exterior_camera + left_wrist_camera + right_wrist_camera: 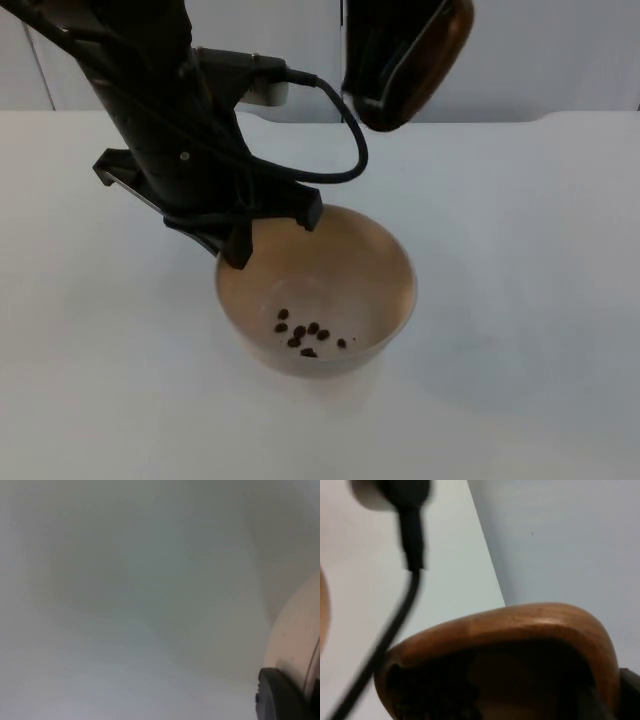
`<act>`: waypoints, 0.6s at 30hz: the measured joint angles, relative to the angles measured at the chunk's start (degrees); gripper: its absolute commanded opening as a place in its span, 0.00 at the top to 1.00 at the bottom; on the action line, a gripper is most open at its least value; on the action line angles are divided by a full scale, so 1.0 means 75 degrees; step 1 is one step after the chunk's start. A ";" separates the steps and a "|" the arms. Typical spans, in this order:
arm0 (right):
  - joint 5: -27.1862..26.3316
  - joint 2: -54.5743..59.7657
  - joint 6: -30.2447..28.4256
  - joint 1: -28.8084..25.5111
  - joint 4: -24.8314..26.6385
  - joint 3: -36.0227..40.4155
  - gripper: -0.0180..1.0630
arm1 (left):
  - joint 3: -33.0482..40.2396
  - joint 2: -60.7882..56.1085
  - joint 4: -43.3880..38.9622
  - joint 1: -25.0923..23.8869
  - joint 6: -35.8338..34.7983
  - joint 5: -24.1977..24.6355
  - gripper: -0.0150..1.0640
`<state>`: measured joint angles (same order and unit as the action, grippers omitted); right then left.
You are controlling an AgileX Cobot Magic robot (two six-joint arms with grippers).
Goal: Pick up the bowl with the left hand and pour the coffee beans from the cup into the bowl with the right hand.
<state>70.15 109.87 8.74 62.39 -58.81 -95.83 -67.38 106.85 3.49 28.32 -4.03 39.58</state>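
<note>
on the white table (520, 300) sits a round, smooth beige bowl (375, 265) holding a few dark coffee beans (305, 335). the left gripper (238, 240) clasps its rim. above it, the right gripper (385, 60) grasps a tilted, glossy wooden cup (430, 50); its wrist view shows the hollow interior (485, 680).

We are finding open table (540, 300) lying right of the bowl (345, 290), while the left arm (165, 110) is blocking its left rim.
</note>
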 measured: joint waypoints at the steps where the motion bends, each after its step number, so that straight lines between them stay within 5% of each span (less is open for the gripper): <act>1: 0.0000 0.0067 0.0000 0.0037 -0.0006 0.0000 0.98 | 0.0000 0.0000 0.0000 0.0000 0.0000 0.0000 0.99; 18: 0.0000 0.0169 -0.0206 0.0055 -0.0196 -0.0011 0.98 | 0.0000 0.0000 0.0000 0.0000 0.0000 0.0000 0.99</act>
<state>70.15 111.13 7.20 62.81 -60.27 -95.92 -67.38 106.85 3.49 28.32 -4.03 39.58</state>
